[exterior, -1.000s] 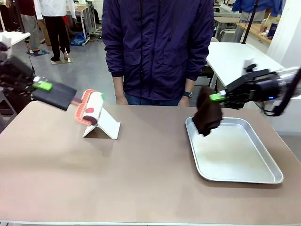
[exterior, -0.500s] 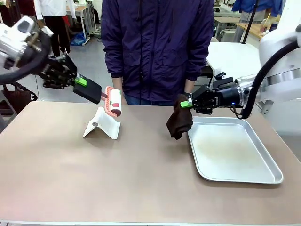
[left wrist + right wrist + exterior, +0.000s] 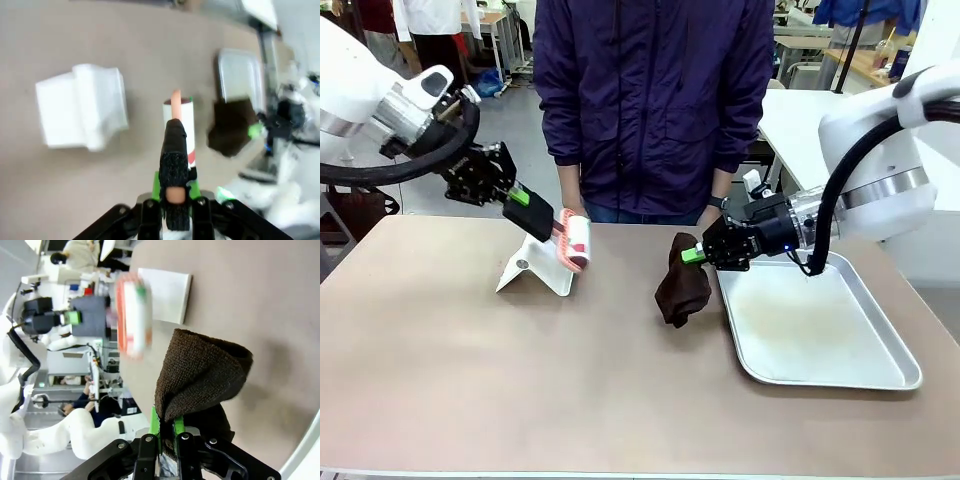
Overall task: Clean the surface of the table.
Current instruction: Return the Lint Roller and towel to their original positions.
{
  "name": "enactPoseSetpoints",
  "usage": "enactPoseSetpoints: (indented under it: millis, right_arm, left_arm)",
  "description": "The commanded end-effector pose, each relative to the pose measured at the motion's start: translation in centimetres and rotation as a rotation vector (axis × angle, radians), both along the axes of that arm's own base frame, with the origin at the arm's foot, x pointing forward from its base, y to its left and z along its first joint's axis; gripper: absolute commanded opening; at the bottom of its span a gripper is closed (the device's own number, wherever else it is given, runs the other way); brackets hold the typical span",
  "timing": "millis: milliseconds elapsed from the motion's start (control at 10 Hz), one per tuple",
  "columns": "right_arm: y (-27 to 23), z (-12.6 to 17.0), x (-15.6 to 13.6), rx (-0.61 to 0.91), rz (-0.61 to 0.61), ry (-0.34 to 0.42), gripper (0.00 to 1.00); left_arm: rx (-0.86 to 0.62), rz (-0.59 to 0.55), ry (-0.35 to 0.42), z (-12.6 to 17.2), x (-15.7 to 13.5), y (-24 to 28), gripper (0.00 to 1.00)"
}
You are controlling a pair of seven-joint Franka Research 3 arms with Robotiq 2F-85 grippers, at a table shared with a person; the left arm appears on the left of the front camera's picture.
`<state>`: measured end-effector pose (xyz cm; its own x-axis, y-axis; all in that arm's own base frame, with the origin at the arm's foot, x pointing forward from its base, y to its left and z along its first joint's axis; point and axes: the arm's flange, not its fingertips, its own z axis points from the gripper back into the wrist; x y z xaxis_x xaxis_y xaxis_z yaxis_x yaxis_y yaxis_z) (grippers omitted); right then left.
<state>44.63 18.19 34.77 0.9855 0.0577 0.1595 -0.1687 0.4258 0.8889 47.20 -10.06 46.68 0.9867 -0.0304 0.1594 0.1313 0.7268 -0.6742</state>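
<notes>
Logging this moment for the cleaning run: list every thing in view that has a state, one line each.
left gripper: shut on the lint roller's black handle.
lint roller: held in the air over the white stand.
white stand: standing on the table, nothing in it.
right gripper: shut on the brown cloth.
brown cloth: hanging bunched, left of the tray.
tray: flat on the table, nothing in it.
table: bare in front.

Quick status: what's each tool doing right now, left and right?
Left tool: closed on the lint roller handle, held above the table.
Right tool: closed on the brown cloth.
</notes>
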Motion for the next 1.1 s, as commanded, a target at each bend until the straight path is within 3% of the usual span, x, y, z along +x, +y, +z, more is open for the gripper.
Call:
enactPoseSetpoints:
  millis: [0, 100, 600, 700, 1000]
  right_arm:
    - [0.6, -0.5, -0.2, 0.084, -0.005, 0.015, 0.12]
    - [0.0, 0.0, 0.0, 0.000, 0.000, 0.000, 0.12]
    - [0.0, -0.4, 0.0, 0.010, 0.004, 0.014, 0.12]
    - [0.7, -0.7, 0.5, -0.043, -0.011, 0.002, 0.12]
    - [3.5, -1.3, 2.3, -0.095, -0.022, -0.045, 0.12]
  left_arm:
    - [-0.088, -0.198, 0.232, 0.5, 1.1, 0.8, 0.22]
    - [0.000, 0.000, 0.000, 0.0, 0.0, 0.0, 0.22]
    - [-0.017, -0.019, 0.007, 0.2, 0.9, 0.5, 0.22]
    - [0.038, -0.028, -0.048, 0.6, 0.4, 0.0, 0.22]
    - [0.165, -0.032, -0.077, 0.9, 2.0, -1.3, 0.22]
